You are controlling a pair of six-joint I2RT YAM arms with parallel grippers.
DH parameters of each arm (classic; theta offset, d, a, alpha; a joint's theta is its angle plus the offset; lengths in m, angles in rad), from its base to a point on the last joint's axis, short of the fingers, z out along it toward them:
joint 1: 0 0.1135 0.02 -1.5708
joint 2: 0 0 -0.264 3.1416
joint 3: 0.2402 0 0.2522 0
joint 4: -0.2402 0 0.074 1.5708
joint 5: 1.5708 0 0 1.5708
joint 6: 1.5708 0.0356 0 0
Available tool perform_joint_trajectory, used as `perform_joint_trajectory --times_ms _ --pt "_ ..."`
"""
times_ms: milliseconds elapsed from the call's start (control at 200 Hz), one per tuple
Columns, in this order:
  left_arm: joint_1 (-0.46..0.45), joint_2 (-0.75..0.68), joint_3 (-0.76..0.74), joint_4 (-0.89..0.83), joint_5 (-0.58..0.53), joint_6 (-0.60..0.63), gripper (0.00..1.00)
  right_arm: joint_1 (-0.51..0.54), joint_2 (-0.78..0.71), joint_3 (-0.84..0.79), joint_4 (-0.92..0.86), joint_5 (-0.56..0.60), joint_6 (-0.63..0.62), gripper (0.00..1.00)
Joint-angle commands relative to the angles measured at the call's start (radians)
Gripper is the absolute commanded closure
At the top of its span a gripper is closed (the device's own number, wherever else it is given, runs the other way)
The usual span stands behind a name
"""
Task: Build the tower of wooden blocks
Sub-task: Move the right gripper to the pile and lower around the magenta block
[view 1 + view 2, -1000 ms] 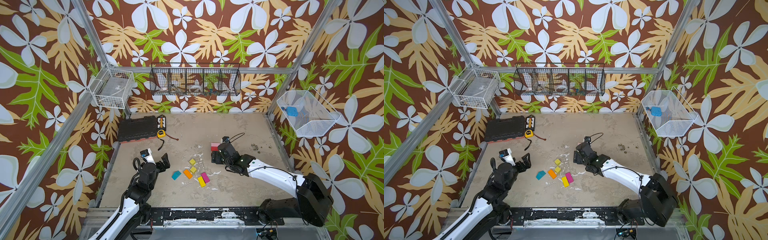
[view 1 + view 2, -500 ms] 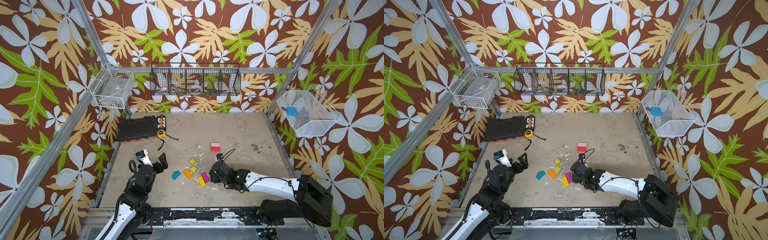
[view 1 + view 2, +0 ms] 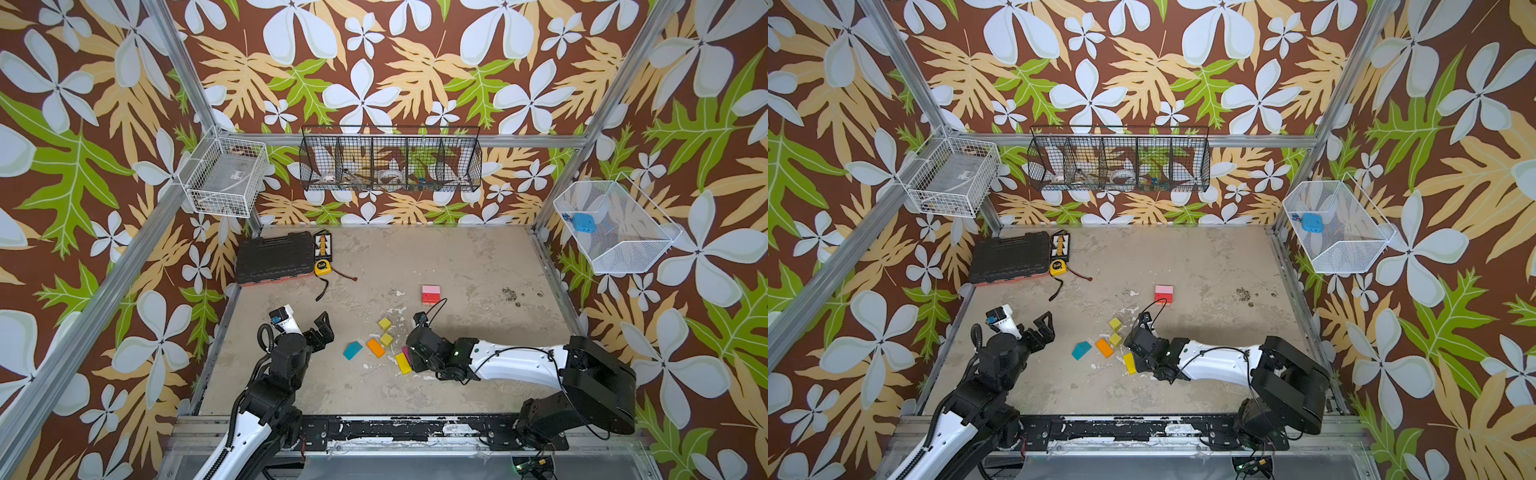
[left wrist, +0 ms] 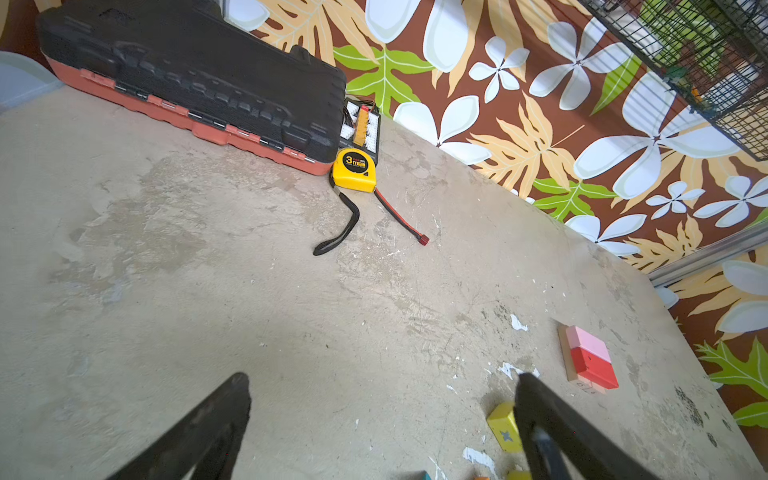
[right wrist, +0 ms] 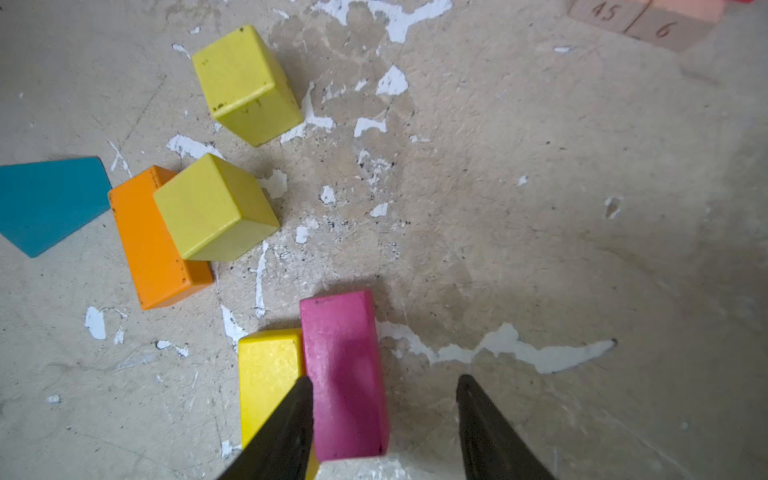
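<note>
The right gripper (image 5: 384, 379) is down at the worn grey table (image 5: 540, 208). Its two black fingers (image 5: 286, 428) stand partly open astride a magenta painted wooden brick (image 5: 345, 374). One finger sits at the seam where this brick touches a yellow painted wooden brick (image 5: 268, 374). The other finger stands clear of the magenta brick's far side, with bare table between them, so nothing is gripped yet.

The step in hand looks like picking up the magenta brick for the next layer. The next move calls for closing squarely on its long sides without catching the yellow neighbour, then lifting straight up.

Ahead of the fingertips, on the yellow brick's side, lies an orange wooden brick (image 5: 153, 257). A yellow-green wooden cube (image 5: 212, 203) sits hard against it, and a teal roof-shaped wooden piece (image 5: 45, 203) lies just past it. A second yellow-green cube (image 5: 245, 79) sits further ahead.

Well ahead on the other side stands the tower (image 3: 430, 294), so far a pink and a red brick side by side on tan planks. The table between the fingers and the tower looks bare.

The left gripper (image 4: 384, 380) hangs over bare table with its fingers spread wide, holding nothing, well apart from the right one. Far beyond its fingertips lie a yellow tape measure (image 4: 354, 170) and a black plastic tool case (image 4: 187, 79), out of the way.
</note>
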Motion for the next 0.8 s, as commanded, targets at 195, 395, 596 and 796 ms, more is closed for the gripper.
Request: perform_joint_trajectory --times_ms 195,395,596,796 --pt "0.002 -0.006 -0.001 0.003 -0.008 -0.005 0.00 0.016 0.045 0.009 -0.018 0.011 -0.012 0.47" --pt "0.002 -0.019 -0.006 0.004 -0.006 -0.006 0.00 0.017 0.043 -0.005 -0.019 0.018 -0.005 0.47" --pt "0.001 -0.025 -0.007 0.003 -0.002 -0.004 0.00 0.017 0.057 -0.001 -0.016 0.036 -0.006 0.47" --pt "0.002 -0.025 -0.007 0.003 0.000 -0.005 0.00 0.016 0.097 0.027 -0.023 0.064 -0.007 0.52"
